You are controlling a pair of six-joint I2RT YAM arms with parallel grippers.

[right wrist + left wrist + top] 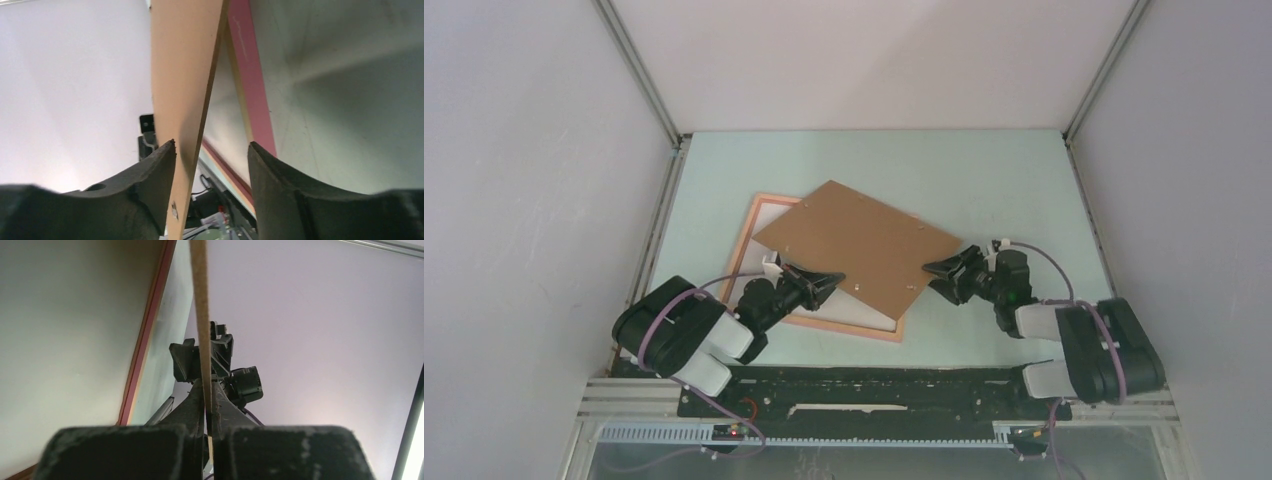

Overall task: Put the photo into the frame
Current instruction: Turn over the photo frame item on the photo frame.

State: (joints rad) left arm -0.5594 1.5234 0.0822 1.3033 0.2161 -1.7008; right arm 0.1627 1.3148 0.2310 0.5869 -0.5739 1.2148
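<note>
The salmon-pink frame [746, 240] lies flat on the table, left of centre. A white surface [770, 222] fills it; no dark blue photo face shows in any view. A plain brown backing board [859, 245] sits tilted over the frame. My left gripper [834, 281] is shut on the board's near-left edge, seen edge-on in the left wrist view [199, 300] between the closed jaws [207, 400]. My right gripper [934, 270] is open, its jaws on either side of the board's right edge [182, 75]. The frame's rail [252, 85] shows beyond the right gripper [211, 150].
The pale green table [1004, 190] is enclosed by white walls on the left, back and right. A black rail with cables [874, 385] runs along the near edge between the arm bases.
</note>
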